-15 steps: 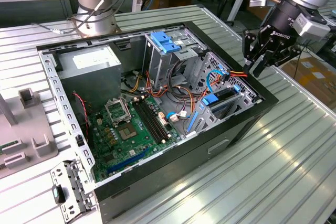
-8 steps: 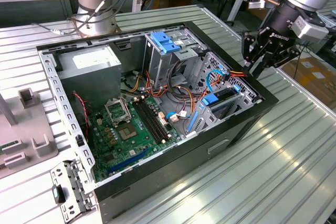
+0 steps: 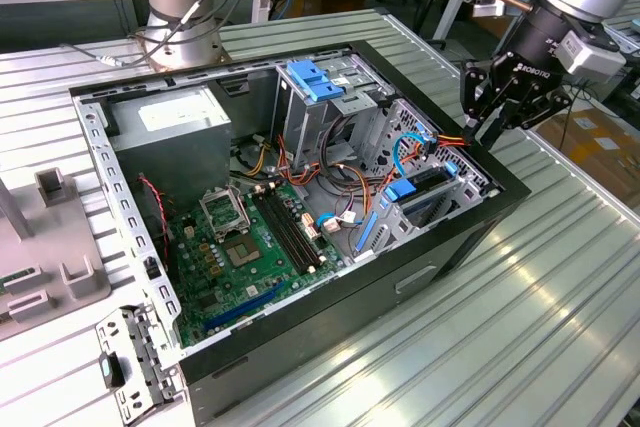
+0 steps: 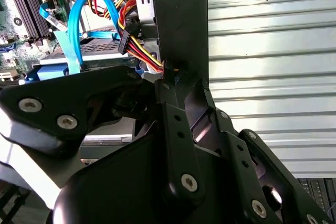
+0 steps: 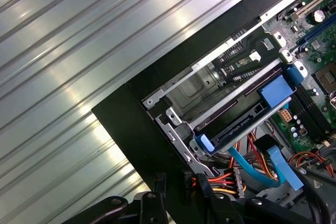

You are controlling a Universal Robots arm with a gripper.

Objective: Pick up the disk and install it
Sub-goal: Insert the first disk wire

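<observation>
— Biggest first?
— Ribbed metal bench [image 3: 560, 287], carrying an open computer case [image 3: 300, 332] laid on its side. Inside: grey power box [image 3: 170, 132] at the exterior view's left, green circuit board [image 3: 250, 247] below it.

— And the arm?
— Black pincer [image 3: 485, 112] poised over the case rim at the exterior view's right. Spread apart, gripping nothing, straddling the black case wall in the second wrist view.

— The disk?
— Seated in the drive bay inside the case, just beside the pincer: disk [image 3: 428, 187] edged in blue plastic. Red and yellow wires [image 3: 450, 137] and a blue ribbon cable [image 3: 405, 152] close by.
</observation>
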